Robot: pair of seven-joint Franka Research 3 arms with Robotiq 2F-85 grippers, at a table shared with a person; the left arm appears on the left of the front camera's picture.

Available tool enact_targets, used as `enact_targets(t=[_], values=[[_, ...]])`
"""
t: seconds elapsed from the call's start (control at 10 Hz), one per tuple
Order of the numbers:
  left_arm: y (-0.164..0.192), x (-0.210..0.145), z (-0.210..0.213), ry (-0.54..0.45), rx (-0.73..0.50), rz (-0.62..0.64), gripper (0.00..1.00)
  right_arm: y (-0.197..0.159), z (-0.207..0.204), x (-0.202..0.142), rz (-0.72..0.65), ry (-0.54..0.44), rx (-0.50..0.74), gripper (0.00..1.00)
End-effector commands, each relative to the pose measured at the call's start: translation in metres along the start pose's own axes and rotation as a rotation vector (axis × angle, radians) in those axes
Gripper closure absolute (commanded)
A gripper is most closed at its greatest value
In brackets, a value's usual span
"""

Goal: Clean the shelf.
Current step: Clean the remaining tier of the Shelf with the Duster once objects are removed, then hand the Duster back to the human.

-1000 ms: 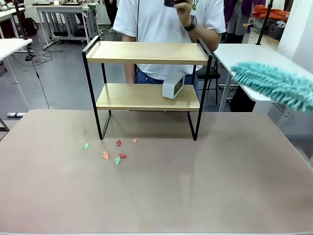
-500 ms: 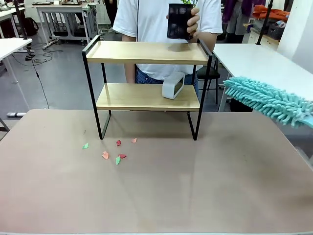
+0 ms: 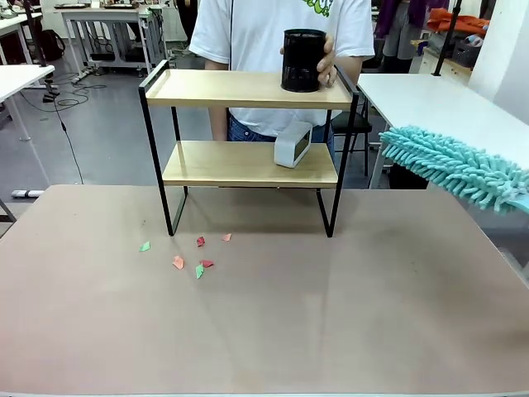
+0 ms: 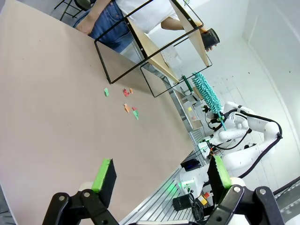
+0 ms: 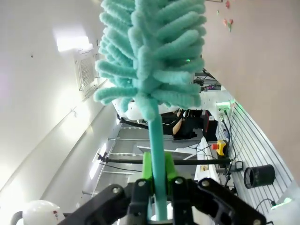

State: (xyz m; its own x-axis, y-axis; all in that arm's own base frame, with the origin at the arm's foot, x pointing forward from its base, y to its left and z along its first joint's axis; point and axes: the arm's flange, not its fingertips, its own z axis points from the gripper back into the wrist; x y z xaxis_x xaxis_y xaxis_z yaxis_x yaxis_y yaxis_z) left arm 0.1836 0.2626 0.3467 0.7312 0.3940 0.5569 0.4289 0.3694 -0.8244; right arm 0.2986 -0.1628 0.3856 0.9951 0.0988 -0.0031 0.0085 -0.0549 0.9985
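Right end effector [image 5: 157,180] is clamped narrow on the handle of a fluffy turquoise microfibre duster [image 5: 150,56]. Left end effector [image 4: 161,176] is spread wide, nothing between its green pads, above the plain brown desk [image 3: 347,314]. Duster head hangs off to the right of the two-tier wooden shelf in its black metal frame [image 3: 223,88], not touching it, so dusting looks not yet begun. Shelf stands at the desk's far side. A person's hand [image 3: 329,58] holds a black cylindrical cup [image 3: 302,59] at the top board; a small white box [image 3: 293,145] sits on the lower. Coloured paper scraps [image 3: 198,263] lie in front. The right wrist view gives the grip on the handle; the front view gives cup and box.
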Motion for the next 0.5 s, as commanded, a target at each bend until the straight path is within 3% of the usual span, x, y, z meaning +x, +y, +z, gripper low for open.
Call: enact_targets(t=[0.0,0.4], values=[[-0.0002,0.0009,-0.0014,-0.018,-0.014,-0.022,0.0,0.0079,-0.0006,-0.0012,-0.005,0.0,0.0,0.88],[-0.0002,0.0009,-0.0014,-0.018,-0.014,-0.022,0.0,0.0079,-0.0006,-0.0012,-0.005,0.0,0.0,0.88]])
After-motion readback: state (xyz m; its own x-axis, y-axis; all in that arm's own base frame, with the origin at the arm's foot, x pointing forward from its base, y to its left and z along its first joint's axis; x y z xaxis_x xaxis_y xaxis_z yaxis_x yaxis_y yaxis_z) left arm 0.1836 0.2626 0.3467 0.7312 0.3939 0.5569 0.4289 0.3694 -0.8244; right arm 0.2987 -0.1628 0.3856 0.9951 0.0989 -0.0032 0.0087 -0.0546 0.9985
